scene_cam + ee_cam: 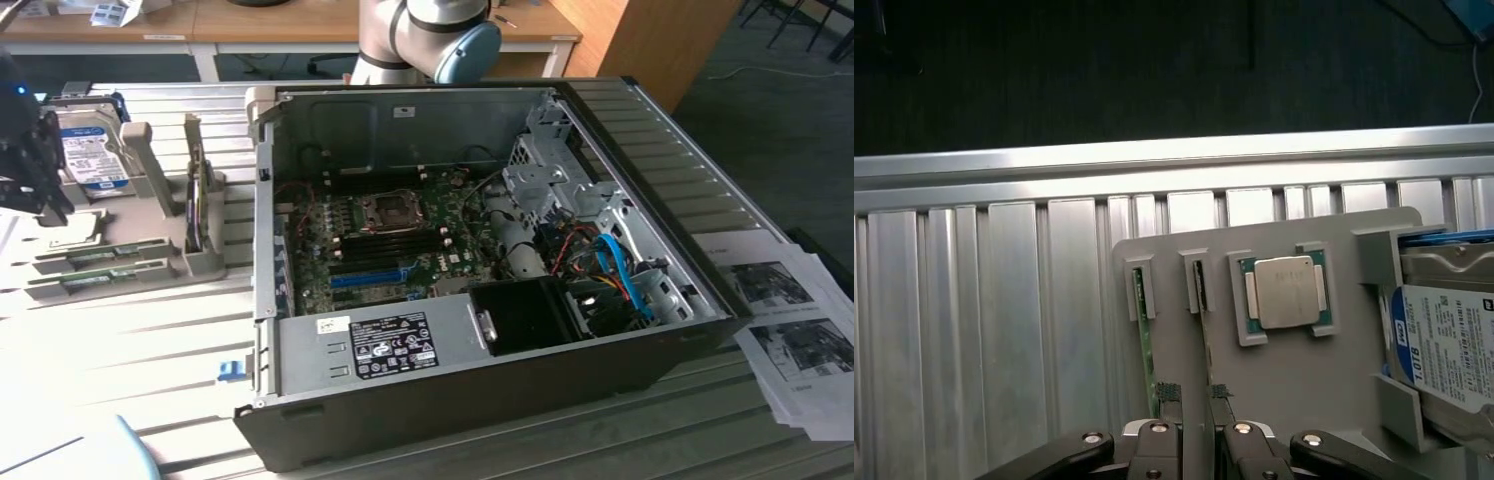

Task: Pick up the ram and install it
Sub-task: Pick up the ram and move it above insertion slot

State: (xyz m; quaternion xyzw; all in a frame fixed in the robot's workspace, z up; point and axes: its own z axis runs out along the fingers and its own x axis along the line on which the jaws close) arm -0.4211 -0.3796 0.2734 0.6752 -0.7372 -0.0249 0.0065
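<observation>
While the arm hangs over the grey parts holder [1304, 385], I read the jaws as spread a little, one finger on each side of the ram [1204, 330]. It is the stick that stands in the holder's slot next to the processor [1286, 292]. Bare grey plastic shows between the pads and the board, so I judge nothing is pinched yet, though I cannot be sure the pad on the processor side is clear of it. The second stick [1146, 340] stands in the neighbouring slot, one place further from the processor, just outside the jaws. Both boards sit on edge with their long sides up. I take that to be the point of the holder: it keeps the flat faces free for a grip from above and fixes each stick's position. The hard drive [1444, 345] stands at the holder's end beyond the processor, well out of the way. The holder rests on the slatted metal surface [1004, 330], and the open computer case [441, 410] lies beside it with its motherboard [387, 240] exposed. With both sticks in the holder, I judge the installation has not begun.
</observation>
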